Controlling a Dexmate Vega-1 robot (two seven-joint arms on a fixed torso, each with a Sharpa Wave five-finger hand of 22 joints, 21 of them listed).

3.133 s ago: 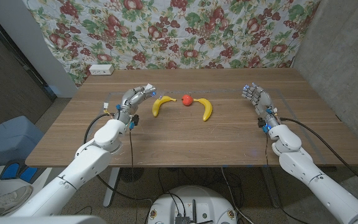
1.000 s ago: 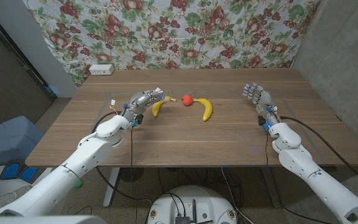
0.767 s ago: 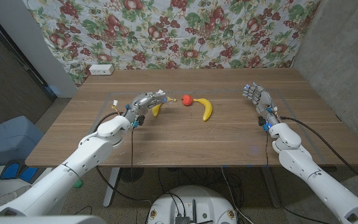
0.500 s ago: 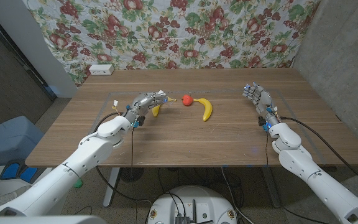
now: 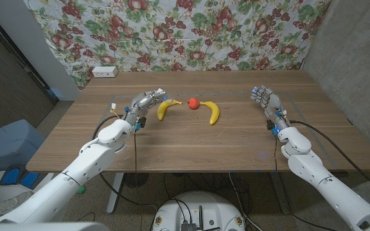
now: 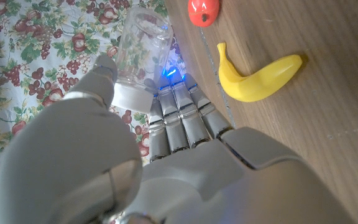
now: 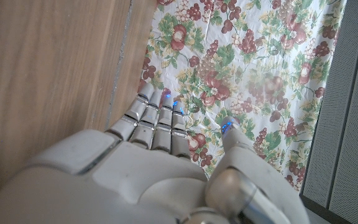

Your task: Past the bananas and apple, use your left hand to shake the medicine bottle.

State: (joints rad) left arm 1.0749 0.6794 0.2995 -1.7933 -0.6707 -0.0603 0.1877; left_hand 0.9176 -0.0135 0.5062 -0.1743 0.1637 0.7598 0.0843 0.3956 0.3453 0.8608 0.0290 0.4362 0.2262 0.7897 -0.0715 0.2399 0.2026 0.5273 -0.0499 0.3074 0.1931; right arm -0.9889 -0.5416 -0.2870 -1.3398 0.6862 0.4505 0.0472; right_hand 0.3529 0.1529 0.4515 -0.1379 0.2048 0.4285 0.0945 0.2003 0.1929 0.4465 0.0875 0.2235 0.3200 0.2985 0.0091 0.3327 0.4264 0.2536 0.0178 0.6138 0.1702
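The medicine bottle (image 6: 140,53) was held in the left hand (image 5: 145,101), gripped between the thumb on one side and the fingers (image 6: 182,115) on the other. In the left wrist view it was seen as a clear, pale container with its whitish end toward the palm and its long axis running outward along the line of the fingers. In the head view the bottle itself was too small and too hidden by the hand to be made out.

The left hand was located over the left half of the wooden table (image 5: 191,141), just beside the stem end of the left banana (image 5: 164,108). The apple (image 5: 193,102) lay just beyond that banana, toward the table's middle, and the right banana (image 5: 214,113) lay beyond the apple. In the left wrist view the bottle was seen apart from the fruit, with no contact visible.

The right hand (image 5: 266,101) was held up near the right side of the table, well apart from the fruit, with its fingers apart and nothing in it.

The shaking step was judged to be in hand. The open room was judged to lie above the hand and toward the table's left edge; the fruit row to the inner side was the nearest obstruction, so any stroke was best kept along the bottle's long axis or upward. A loosened grip was the main risk.
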